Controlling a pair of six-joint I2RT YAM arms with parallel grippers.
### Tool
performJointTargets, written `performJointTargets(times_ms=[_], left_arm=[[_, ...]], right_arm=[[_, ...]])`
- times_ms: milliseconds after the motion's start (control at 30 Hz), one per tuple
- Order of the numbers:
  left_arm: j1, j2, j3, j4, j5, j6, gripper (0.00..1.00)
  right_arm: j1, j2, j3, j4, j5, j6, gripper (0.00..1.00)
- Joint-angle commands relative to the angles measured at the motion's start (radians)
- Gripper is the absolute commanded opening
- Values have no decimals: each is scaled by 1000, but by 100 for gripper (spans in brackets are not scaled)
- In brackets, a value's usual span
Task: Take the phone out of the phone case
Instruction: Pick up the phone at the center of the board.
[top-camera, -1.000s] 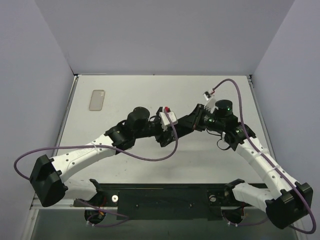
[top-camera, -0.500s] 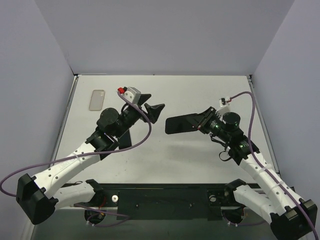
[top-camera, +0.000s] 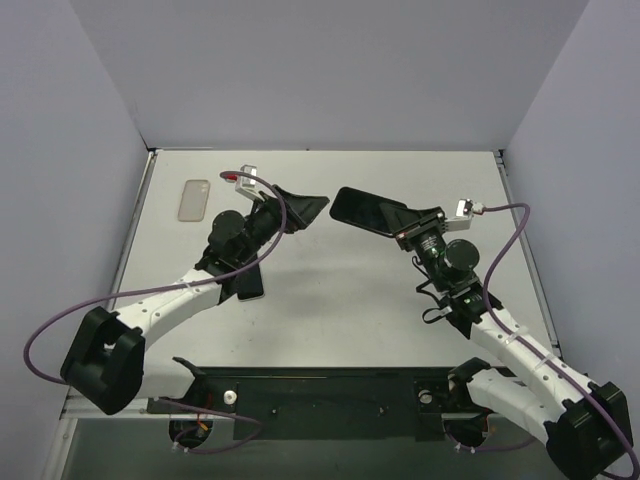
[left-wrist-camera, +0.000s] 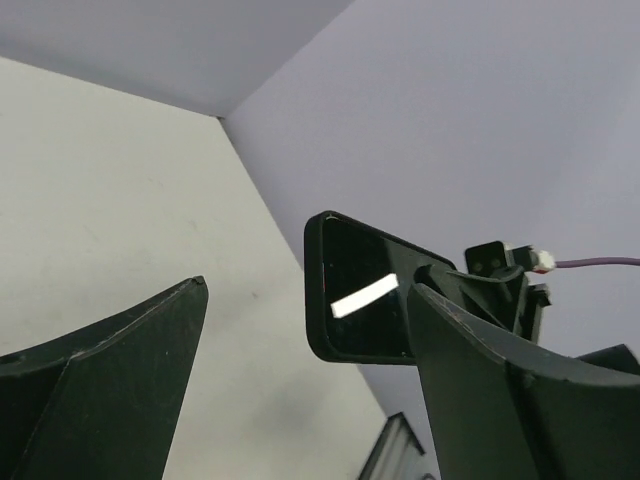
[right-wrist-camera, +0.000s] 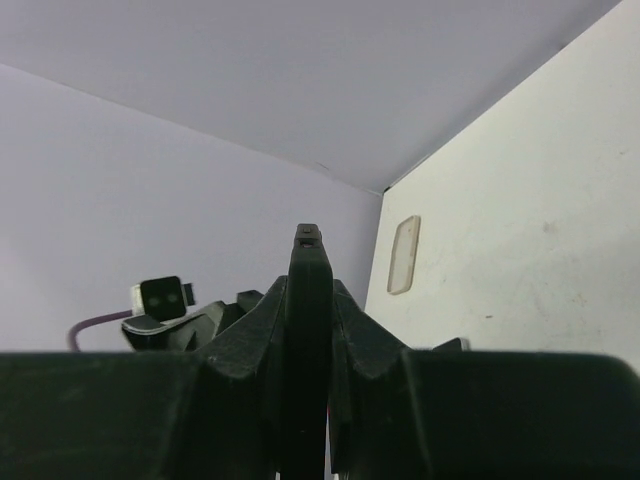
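The right gripper (top-camera: 403, 221) is clamped on one end of the phone (top-camera: 362, 208). It holds the phone up in the air over the far middle of the table (top-camera: 340, 290). The phone is a dark flat slab. Its long side runs left to right, and its free end sticks out to the left. In the right wrist view it shows edge-on, squeezed tight between the two fingers.

The left gripper (top-camera: 300, 210) hangs just to the left of that free end, with a small gap between them. Its fingers are wide apart and hold nothing. In the left wrist view the phone sits right in front of the open fingers, a bit farther off and not touching them. So the left gripper is the free one, and the phone lies to its right.

A see-through case (top-camera: 194, 199) lies flat on the table in the far left corner, well apart from both grippers. It looks empty to me. I cannot tell if the dark phone has another thin cover on it. If it does, I think the left gripper has to close on the free end and pull left. If not, the phone is out and only needs to be put down.
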Motion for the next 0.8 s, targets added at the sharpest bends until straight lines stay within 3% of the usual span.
performJointTargets(times_ms=[0,133,200,233,367,633,767], left_arm=[[36,85,-19,412,182,-314,91],[61,200,-14,709,276,-496,84],[61,235,4,762,311,-539,79],[63,249,16,767,335,-559,74],[79,280,26,767,345,-579,70],[87,262,-9,650,282,-543,75],[86,255,46,536,346,-481,75]], right_arm=[[32,64,47,323,49,59,0],[81,114,65,343,82,31,0],[98,147,72,384,85,28,0],[103,158,78,421,69,28,0],[106,180,93,450,61,7,0],[109,152,127,397,39,-58,0],[111,151,147,375,16,-78,0]])
